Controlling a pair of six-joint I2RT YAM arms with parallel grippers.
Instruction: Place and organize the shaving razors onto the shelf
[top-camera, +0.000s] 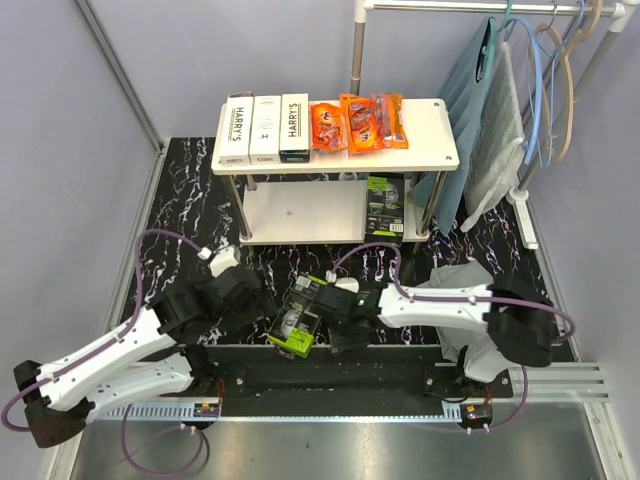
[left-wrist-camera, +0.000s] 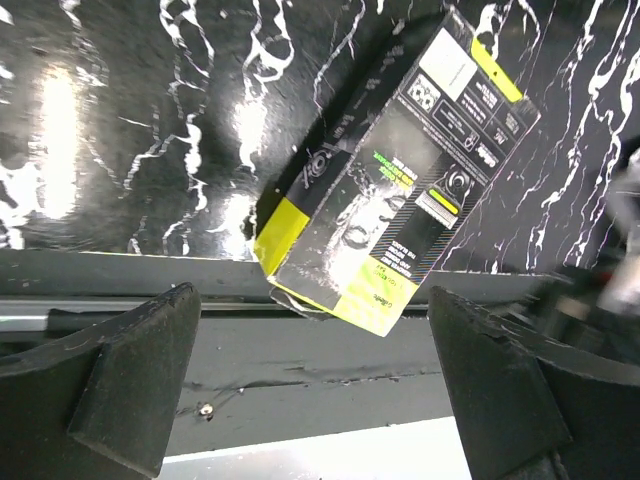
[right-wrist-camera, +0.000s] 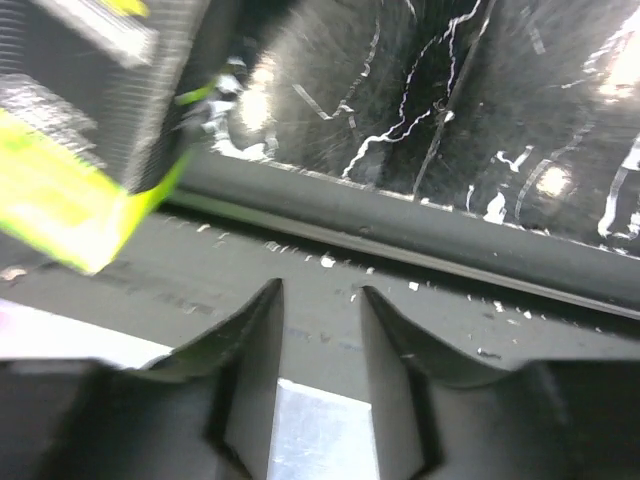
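The black-and-lime pack (top-camera: 300, 320) is lying at the near edge of the table (top-camera: 190, 200), between your two grippers and well short of the shelf (top-camera: 430, 135). Its long axis is running diagonally, lime end nearest you. Your left gripper (left-wrist-camera: 312, 320) is gaping wide and empty, facing the pack at an angle. Your right gripper (right-wrist-camera: 320, 300), jaws slightly parted and holding nothing, is sitting just beside it.
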